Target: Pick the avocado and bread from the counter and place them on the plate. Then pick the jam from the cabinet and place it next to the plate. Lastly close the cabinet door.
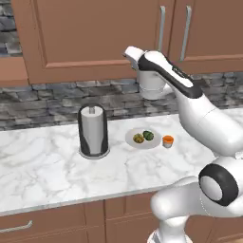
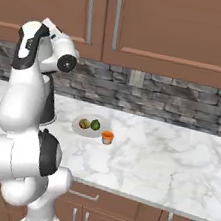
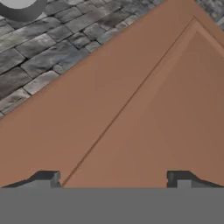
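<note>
Gripper (image 3: pixel 113 177) jaws stand wide apart, holding nothing, close against the cabinet door (image 3: pixel 144 113). On the surface (image 1: pixel 47 161), the plate (image 1: pixel 142 142) carries bread (image 1: pixel 138 138) and avocado (image 1: pixel 148 135); the jam (image 1: pixel 167 141) sits just beside it at three o'clock.

No readable text or labels.

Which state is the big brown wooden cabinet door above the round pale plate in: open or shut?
Shut: the brown wooden cabinet door lies flush with its neighbour, silver bar handles side by side, no interior showing.
</note>
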